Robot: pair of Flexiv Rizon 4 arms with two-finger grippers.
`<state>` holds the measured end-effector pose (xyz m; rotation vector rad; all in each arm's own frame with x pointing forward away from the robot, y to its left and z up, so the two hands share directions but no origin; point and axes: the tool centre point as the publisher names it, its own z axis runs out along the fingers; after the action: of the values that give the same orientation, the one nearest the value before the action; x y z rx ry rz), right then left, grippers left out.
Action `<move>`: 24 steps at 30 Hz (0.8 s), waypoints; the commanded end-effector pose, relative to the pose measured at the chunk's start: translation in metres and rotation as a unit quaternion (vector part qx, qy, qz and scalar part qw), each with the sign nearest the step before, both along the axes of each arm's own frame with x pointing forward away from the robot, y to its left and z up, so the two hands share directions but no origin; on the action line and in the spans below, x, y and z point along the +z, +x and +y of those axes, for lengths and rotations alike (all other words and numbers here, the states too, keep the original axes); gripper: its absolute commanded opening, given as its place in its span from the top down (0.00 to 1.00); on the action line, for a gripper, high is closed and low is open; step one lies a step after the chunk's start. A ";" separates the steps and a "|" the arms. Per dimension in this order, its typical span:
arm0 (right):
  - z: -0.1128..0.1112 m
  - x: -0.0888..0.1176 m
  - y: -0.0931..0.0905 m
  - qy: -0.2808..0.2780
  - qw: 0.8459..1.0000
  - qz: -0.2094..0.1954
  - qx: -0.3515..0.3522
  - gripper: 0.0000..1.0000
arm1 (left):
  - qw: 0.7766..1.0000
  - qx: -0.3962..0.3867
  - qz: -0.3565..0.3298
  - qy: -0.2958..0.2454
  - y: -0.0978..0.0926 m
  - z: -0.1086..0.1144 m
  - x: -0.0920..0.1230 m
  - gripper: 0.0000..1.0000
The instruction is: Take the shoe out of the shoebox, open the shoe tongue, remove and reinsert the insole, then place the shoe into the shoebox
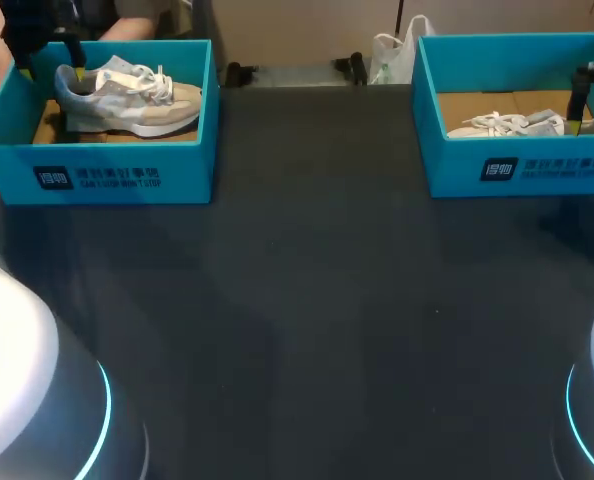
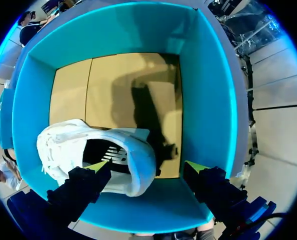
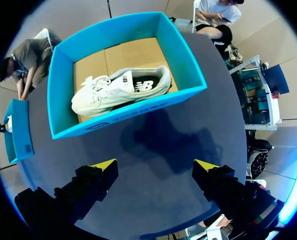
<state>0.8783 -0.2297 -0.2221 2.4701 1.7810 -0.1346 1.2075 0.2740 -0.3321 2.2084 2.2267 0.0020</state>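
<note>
Two blue shoeboxes stand at the far corners of the table. The left shoebox [image 1: 117, 165] [image 2: 213, 100] holds a grey and beige shoe [image 1: 127, 100] [image 2: 68, 145], upright with its toe to the right. My left gripper [image 1: 52, 72] [image 2: 147, 167] hangs open inside this box. One fingertip [image 2: 99, 166] is over the shoe's heel opening, and the other is near the box wall. The right shoebox [image 1: 517, 165] [image 3: 133, 107] holds a white shoe [image 1: 527, 125] [image 3: 118, 90] standing upright. My right gripper [image 1: 577, 110] [image 3: 156, 165] is open and empty, above the bare table in front of that box.
The dark table [image 1: 307, 300] stretches bare between the two boxes and toward the near edge. Two small black clamps [image 1: 352, 65] sit at the far edge. The arm bases [image 1: 17, 390] fill the near corners.
</note>
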 end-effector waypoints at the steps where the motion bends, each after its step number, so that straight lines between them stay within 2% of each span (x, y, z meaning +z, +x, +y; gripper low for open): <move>1: 0.000 0.000 0.000 -0.001 1.000 0.000 0.000 0.00 | 1.000 -0.002 0.026 -0.003 0.011 0.002 -0.014 0.02; 4: 0.000 0.000 0.000 -0.001 1.000 0.000 0.000 0.00 | 0.999 0.000 0.031 -0.007 0.010 0.002 -0.023 0.03; 9: 0.000 0.000 0.000 -0.001 1.000 0.000 0.000 0.00 | 0.999 0.002 0.033 -0.006 0.009 0.002 -0.032 0.11; 12: 0.000 0.000 0.000 -0.001 1.000 0.000 0.000 0.00 | 0.999 0.003 0.033 -0.006 0.009 0.003 -0.036 0.13; 15: 0.000 0.000 0.000 -0.001 1.000 0.000 0.000 0.00 | 0.999 0.004 0.033 -0.006 0.009 0.005 -0.040 0.18; 18: 0.000 0.000 0.000 -0.001 1.000 0.000 0.000 0.00 | 0.999 0.008 0.036 -0.005 0.010 0.007 -0.046 0.28; 24: 0.000 0.000 0.000 -0.001 1.000 0.000 0.000 0.00 | 0.999 0.012 0.043 -0.005 0.012 0.010 -0.056 0.30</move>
<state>0.8783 -0.2297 -0.2222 2.4702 1.7811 -0.1347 1.2044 0.2797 -0.3809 2.1861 2.2613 -0.0182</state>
